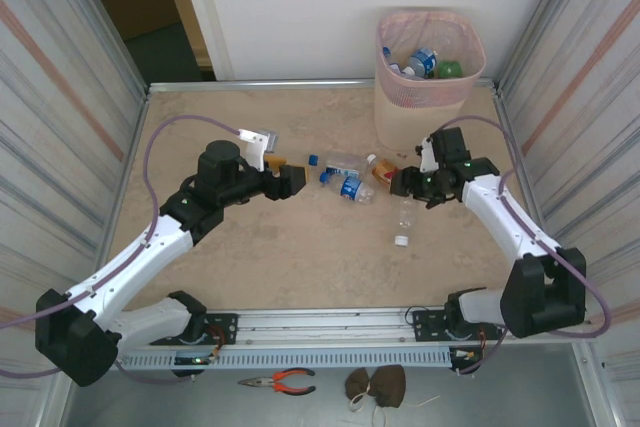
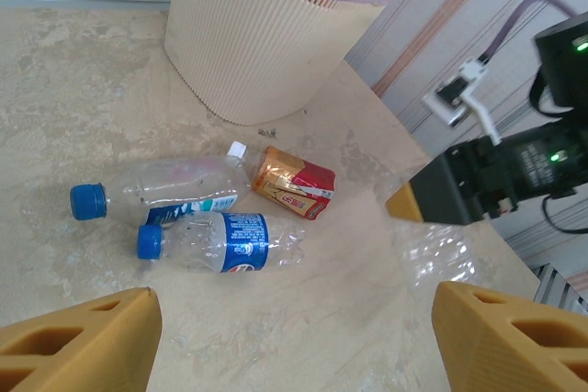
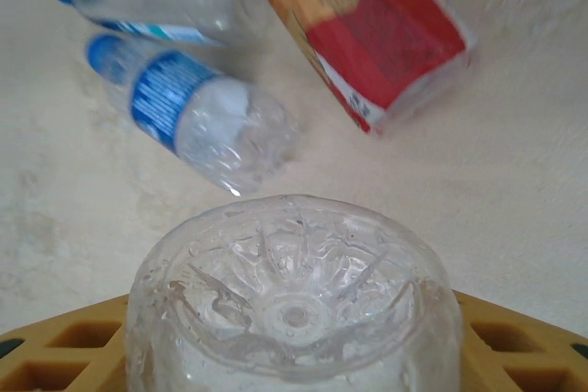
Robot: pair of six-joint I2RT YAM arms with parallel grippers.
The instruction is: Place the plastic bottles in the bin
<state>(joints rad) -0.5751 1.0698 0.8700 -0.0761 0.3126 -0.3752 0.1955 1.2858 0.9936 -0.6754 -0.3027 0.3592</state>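
- Presently the step in hand is a pick-up: the right pincer (image 1: pixel 405 184) pinches the base of a clear ribbed plastic bottle with a white cap (image 1: pixel 403 217). In the right wrist view its yellow pads (image 3: pixel 519 346) sit against both sides.
- That bottle is held up off the beige marbled desk (image 1: pixel 250 247), cap toward the near edge.
- The tall beige mesh bin with a pink bag liner (image 1: pixel 400 112) stands beyond it at the far right corner, with some bottles inside.
- The next move likely calls for a lift well above the rim before carrying across, since the bin is tall.
- The left pincer (image 2: pixel 294 319) is spread and holds nothing. It faces a clear blue-capped bottle with a dark blue label (image 2: pixel 220 243) and, just beside that one, a paler clear blue-capped bottle (image 2: pixel 175 185).
- An orange-and-red pack (image 2: pixel 294 184) lies near them; it looks like a bottle.
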